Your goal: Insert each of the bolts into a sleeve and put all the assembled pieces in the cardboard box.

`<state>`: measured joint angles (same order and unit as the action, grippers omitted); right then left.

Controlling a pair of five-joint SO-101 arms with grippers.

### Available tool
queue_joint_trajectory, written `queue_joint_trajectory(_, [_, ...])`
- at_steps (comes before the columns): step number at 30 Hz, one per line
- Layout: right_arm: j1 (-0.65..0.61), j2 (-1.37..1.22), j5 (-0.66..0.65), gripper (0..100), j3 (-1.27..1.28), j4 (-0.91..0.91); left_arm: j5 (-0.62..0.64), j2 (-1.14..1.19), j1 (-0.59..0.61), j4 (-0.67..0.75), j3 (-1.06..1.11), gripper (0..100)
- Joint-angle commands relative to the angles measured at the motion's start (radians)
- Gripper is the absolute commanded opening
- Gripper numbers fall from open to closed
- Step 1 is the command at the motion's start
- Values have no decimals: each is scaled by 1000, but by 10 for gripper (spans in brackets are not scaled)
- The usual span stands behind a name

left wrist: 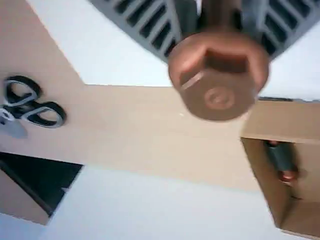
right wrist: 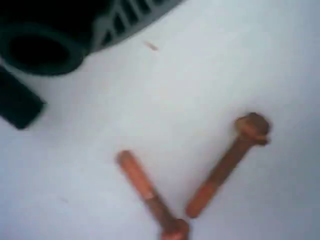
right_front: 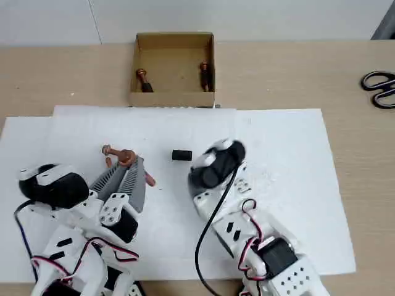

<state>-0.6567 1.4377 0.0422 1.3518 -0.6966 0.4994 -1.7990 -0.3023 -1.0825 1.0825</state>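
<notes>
The left arm sits folded low at the near left of the white paper sheet (right_front: 290,142), its forearm lying almost flat and aimed at the far side of the desk (right_front: 62,74). The left gripper (right_front: 133,162) is clamped on a copper-coloured bolt (left wrist: 217,82). The shank is pinched between the ribbed grey fingers (right_front: 114,177), and the flanged hex head sticks out past their tips towards the cardboard box (right_front: 174,98).

Two more bolts lie on the paper close by. The first loose bolt (right_front: 107,151) is just beside the held head. The second loose bolt (right_front: 150,180) is partly under the fingers, with only its tip showing.

The right arm comes in from the near right to the middle of the sheet with its wrist bent down. I can't tell whether the right gripper (right_front: 199,163) is open or closed. A short black sleeve (right_front: 181,155) lies on its side just beside it, between the two grippers.

The box stands at the sheet's far edge and holds two assembled pieces, one (right_front: 143,81) near each side wall (right_front: 206,75). Black scissors (right_front: 379,89) lie well off to the right.
</notes>
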Motion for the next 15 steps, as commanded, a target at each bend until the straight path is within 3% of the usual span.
queue_joint_trajectory(1, [-68,96,-46,2,38,33,25,9,-38,28,-2,6])
queue_joint_trajectory(9, [-116,360,-106,2,181,24,91,9,-126,28,1,6])
queue_joint_trajectory(15, [-199,372,-101,2,149,-30,94,11,-132,29,21,6])
